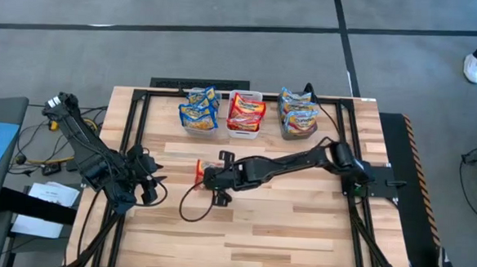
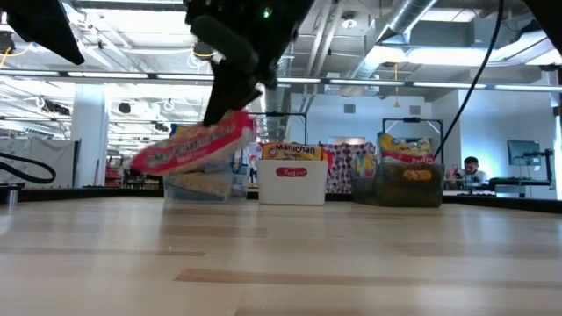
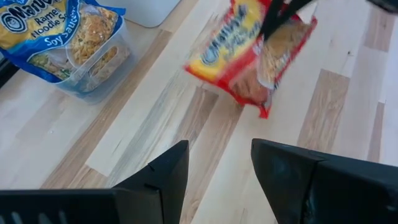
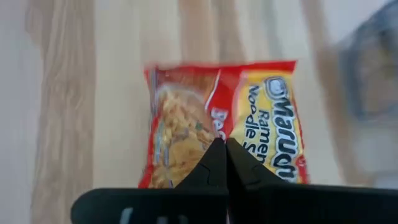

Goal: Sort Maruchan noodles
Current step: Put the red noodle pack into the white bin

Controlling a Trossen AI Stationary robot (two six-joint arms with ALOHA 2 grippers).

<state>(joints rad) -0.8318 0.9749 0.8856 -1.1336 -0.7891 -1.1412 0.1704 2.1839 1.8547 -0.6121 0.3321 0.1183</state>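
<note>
Because the red-trimmed packet [image 1: 200, 171] already hangs pinched in the right gripper [image 1: 206, 178], the coming move turns on where that packet sits relative to the three bins along the far edge of the table [image 1: 299, 235]. The right arm reaches leftward across the middle of the table, and its fingers are pressed together on the packet's edge, with the packet lifted clear of the wood, tilted, its long axis sloping down toward the left in the low view. From the gripper, the white bin [image 1: 245, 126] holding red packets lies farther back and a little to the right; the clear bin [image 1: 199, 123] with blue-trimmed packets stands almost straight behind it on the far side, and the dark grey bin [image 1: 297, 130] with light-blue-trimmed packets is farther right again. By colour, I judge the white bin to be the target, so the carry would go away from the near edge and slightly rightward. The left gripper [image 1: 147, 188] waits near the table's left side, its fingers spread and holding nothing, pointed toward the hanging packet; it is close to the packet, but the right arm already has it. No loose packet shows elsewhere on the table.
</note>
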